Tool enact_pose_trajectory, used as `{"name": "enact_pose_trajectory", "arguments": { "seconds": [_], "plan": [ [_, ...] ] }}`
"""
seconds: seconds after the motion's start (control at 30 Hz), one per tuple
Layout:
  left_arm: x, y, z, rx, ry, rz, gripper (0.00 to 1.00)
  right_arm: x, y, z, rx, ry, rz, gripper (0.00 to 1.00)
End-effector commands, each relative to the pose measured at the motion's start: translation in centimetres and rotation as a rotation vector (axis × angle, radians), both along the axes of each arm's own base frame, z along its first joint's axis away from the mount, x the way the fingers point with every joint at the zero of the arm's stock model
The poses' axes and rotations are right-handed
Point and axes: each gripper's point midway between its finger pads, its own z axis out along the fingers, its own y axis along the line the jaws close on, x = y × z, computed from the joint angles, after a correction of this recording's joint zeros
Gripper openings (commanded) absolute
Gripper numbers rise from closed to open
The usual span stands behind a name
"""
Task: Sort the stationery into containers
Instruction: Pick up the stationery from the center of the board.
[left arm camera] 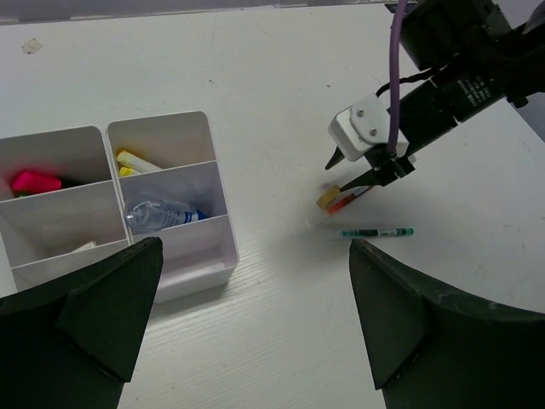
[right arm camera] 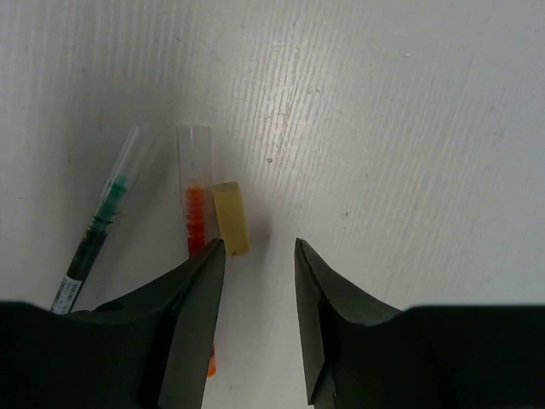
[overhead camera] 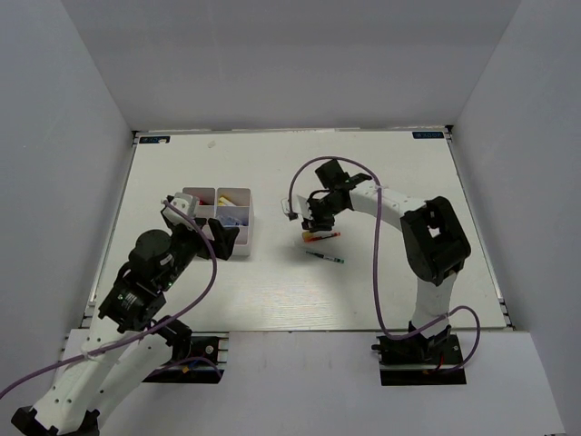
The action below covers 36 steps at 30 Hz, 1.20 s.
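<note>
Right claw (right arm camera: 260, 244) parted, empty; yellow eraser (right arm camera: 232, 217) just off one fingertip, red pen (right arm camera: 196, 217) alongside.

Red pen (right arm camera: 195, 213) partly behind right gripper (right arm camera: 258, 254)

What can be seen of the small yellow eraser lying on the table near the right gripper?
The eraser is a small, pale yellow rectangular block, matte and rubbery-looking. It lies flat on the white table alongside the red pen, so close that I cannot tell whether they touch. The right gripper is at its near end with jaws apart. One fingertip is beside the eraser, which is not gripped.
</note>
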Motion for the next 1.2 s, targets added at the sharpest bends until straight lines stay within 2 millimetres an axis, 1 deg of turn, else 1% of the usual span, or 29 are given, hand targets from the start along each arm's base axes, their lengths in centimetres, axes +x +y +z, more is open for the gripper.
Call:
{"name": "enact_pose_trajectory", "arguments": {
  "seconds": [0.0, 0.07, 0.2, 0.27, 0.4, 0.43, 0.6, 0.67, 0.7, 0.73, 0.8, 0.83, 0.87, 0.9, 0.93, 0.97, 1.0, 1.03, 1.1, 1.17],
  "plan": [
    [-0.3, 0.0, 0.1, 0.005, -0.012, -0.017, 1.0, 0.4, 0.6, 0.5, -0.02, -0.028, 0.037, 0.44],
    [-0.5, 0.1, 0.4, 0.0, -0.02, -0.017, 1.0, -0.1, 0.6, -0.2, -0.04, -0.006, 0.052, 0.43],
    [-0.5, 0.1, 0.4, 0.0, -0.02, -0.017, 1.0, -0.7, 0.5, -0.3, -0.043, 0.004, 0.065, 0.43],
    [-0.5, 0.1, 0.4, 0.0, -0.02, -0.017, 1.0, -1.0, 0.5, -0.3, -0.042, 0.011, 0.071, 0.44],
    [-0.5, 0.1, 0.4, 0.0, -0.02, -0.017, 1.0, -1.4, 0.6, -0.9, -0.049, 0.024, 0.078, 0.48],
    [-0.5, 0.1, 0.4, 0.0, -0.02, -0.017, 1.0, -1.2, 0.8, -0.9, -0.05, 0.016, 0.079, 0.48],
    [-0.5, 0.1, 0.4, 0.0, -0.02, -0.017, 1.0, -0.8, 1.1, -2.0, -0.069, 0.022, 0.075, 0.48],
    [-0.5, 0.1, 0.4, 0.0, -0.02, -0.017, 1.0, -0.6, 0.9, -2.1, -0.075, 0.021, 0.068, 0.48],
    [-0.5, 0.1, 0.4, 0.0, -0.02, -0.017, 1.0, -0.5, 1.2, -2.0, -0.075, 0.02, 0.073, 0.46],
    [-0.5, 0.1, 0.4, 0.0, -0.02, -0.017, 1.0, -0.4, 1.0, -2.3, -0.082, 0.026, 0.069, 0.46],
    [-0.5, 0.1, 0.4, 0.0, -0.02, -0.017, 1.0, -0.3, 1.1, -2.0, -0.08, 0.026, 0.069, 0.35],
    [-0.5, 0.1, 0.4, 0.0, -0.02, -0.017, 1.0, -0.5, 1.1, -2.3, -0.089, 0.037, 0.072, 0.27],
    [-0.5, 0.1, 0.4, 0.0, -0.02, -0.017, 1.0, -0.5, 1.2, -2.0, -0.086, 0.035, 0.076, 0.21],
    [-0.5, 0.1, 0.4, 0.0, -0.02, -0.017, 1.0, -0.5, 1.3, -1.6, -0.075, 0.034, 0.081, 0.13],
    [-0.5, 0.1, 0.4, 0.0, -0.02, -0.017, 1.0, -0.7, 1.3, -1.3, -0.07, 0.042, 0.083, 0.1],
    [-0.5, 0.1, 0.4, 0.0, -0.02, -0.017, 1.0, -0.4, 0.5, -1.0, -0.072, 0.047, 0.065, 0.1],
    [-0.5, 0.1, 0.4, 0.0, -0.02, -0.017, 1.0, -1.3, 1.2, -0.7, -0.068, 0.051, 0.091, 0.1],
    [-0.5, 0.1, 0.4, 0.0, -0.02, -0.017, 1.0, -1.5, 1.2, 0.0, -0.06, 0.044, 0.093, 0.11],
    [-0.5, 0.1, 0.4, 0.0, -0.02, -0.017, 1.0, -2.1, 1.2, 0.2, -0.053, 0.058, 0.104, 0.11],
    [-0.5, 0.1, 0.4, 0.0, -0.02, -0.017, 1.0, -2.5, 1.3, 0.7, -0.047, 0.054, 0.109, 0.08]
  ]
}}
